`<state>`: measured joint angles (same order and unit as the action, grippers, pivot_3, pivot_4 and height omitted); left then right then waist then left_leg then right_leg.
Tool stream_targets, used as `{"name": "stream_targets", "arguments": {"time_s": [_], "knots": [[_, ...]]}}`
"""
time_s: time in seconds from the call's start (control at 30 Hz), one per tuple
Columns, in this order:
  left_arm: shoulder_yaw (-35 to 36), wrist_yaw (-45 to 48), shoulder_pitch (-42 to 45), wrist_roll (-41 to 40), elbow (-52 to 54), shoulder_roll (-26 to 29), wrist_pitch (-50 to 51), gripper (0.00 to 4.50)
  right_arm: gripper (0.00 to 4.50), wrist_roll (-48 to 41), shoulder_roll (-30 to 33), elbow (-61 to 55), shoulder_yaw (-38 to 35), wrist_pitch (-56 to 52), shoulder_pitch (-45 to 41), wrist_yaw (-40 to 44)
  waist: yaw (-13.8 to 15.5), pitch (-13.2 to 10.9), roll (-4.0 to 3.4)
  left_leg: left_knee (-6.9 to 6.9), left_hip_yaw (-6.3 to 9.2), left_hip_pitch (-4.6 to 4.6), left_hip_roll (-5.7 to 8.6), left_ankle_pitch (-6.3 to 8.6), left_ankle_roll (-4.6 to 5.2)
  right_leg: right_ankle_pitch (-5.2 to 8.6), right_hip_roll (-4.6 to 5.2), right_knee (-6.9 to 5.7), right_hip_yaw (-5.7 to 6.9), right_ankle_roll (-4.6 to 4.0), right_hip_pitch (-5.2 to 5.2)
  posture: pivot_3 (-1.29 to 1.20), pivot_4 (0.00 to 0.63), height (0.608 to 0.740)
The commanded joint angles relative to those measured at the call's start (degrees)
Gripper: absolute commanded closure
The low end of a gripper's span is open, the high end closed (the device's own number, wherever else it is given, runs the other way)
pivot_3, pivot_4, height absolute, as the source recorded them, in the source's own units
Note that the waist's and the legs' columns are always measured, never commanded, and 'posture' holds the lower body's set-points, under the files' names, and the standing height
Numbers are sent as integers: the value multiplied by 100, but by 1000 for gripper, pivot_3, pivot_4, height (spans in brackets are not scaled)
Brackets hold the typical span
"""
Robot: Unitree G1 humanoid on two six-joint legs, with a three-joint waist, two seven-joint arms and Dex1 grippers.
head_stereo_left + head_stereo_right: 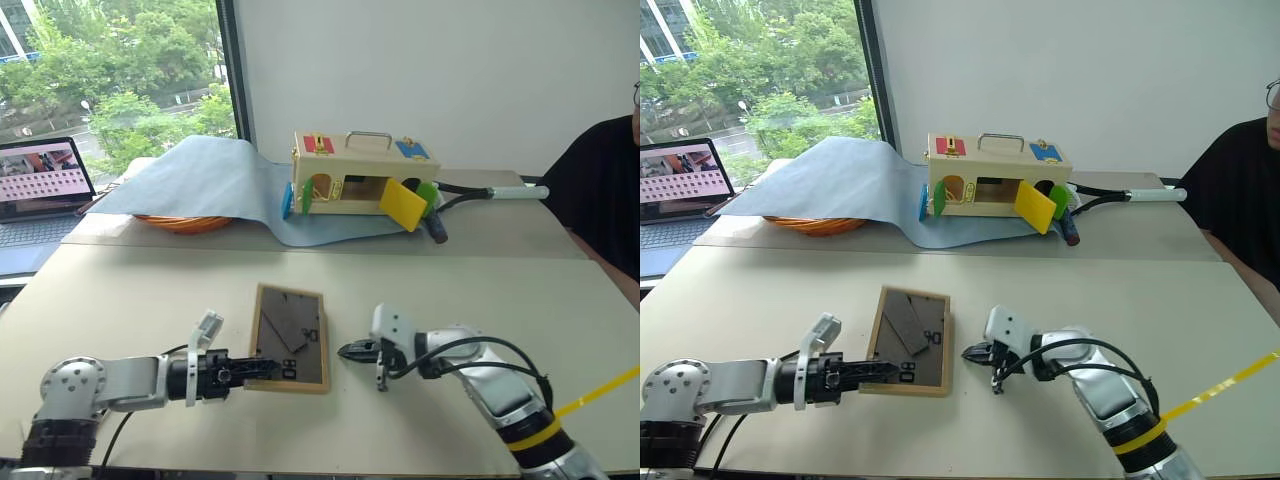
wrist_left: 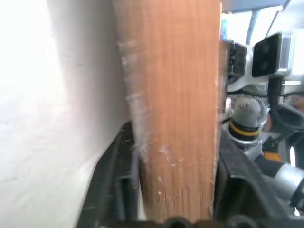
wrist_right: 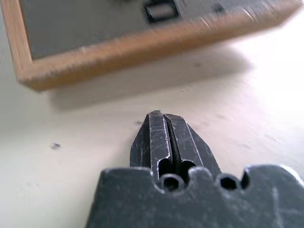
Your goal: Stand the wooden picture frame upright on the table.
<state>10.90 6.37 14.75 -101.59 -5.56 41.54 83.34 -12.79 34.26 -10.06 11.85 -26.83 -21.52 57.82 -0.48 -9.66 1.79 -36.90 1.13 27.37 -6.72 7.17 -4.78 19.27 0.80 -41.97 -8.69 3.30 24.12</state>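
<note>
Frame (image 1: 290,338) edge pinched in left hand (image 1: 262,369); right hand (image 1: 347,351) just beside.

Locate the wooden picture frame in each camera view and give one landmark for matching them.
Left eye view: wooden picture frame, lower centre, back panel up, between both grippers.
Right eye view: lower centre, slightly further left.
Left wrist view: its light-wood edge runs between the left gripper's fingers.
Right wrist view: frame edge beyond the shut right gripper.
Shared landmark: the frame's light-wood border.

Head eyes look down — wrist views close-up.
</note>
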Motion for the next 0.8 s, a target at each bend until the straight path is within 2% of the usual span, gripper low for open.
{"name": "stream_targets", "arguments": {"time_s": [0.03,0.17,0.33,0.6,0.63,0.8], "knots": [[-121,572,239,-31,168,131,98,3331,4500,-993,417,-496,-924,-876,-366,304,0,-3,2,0,0,2,0,0,0,-1,0,0,0,-2,1,0,150,670],[-293,917,751,250,-86,94,124,3331,4500,-1926,359,-580,-1341,-1950,-1074,132,-23,-4,3,6,3,0,0,0,0,2,0,-1,3,-6,3,0,150,670],[-497,1579,1373,520,-226,47,360,3331,2994,-2519,-149,-479,-1147,-2623,-1708,-38,-68,-5,4,16,9,3,0,0,0,-1,-3,0,4,-15,4,0,150,670],[-772,2536,1700,1516,-175,2,480,3331,212,-2109,-309,80,-380,-2392,-1943,55,-33,-8,3,25,10,11,0,0,0,-5,-3,9,11,-24,7,0,150,670],[-783,2632,1710,1607,-157,-15,485,3331,43,-2064,-327,95,-296,-2342,-1933,68,-34,-8,3,25,11,12,0,0,0,-5,-3,9,12,-24,8,0,150,670],[-817,2894,1861,2011,-223,-206,509,3331,43,-2237,-598,-121,-153,-2316,-1887,109,-36,-9,2,25,12,12,0,0,0,-3,-3,8,13,-21,8,0,150,670]]}}
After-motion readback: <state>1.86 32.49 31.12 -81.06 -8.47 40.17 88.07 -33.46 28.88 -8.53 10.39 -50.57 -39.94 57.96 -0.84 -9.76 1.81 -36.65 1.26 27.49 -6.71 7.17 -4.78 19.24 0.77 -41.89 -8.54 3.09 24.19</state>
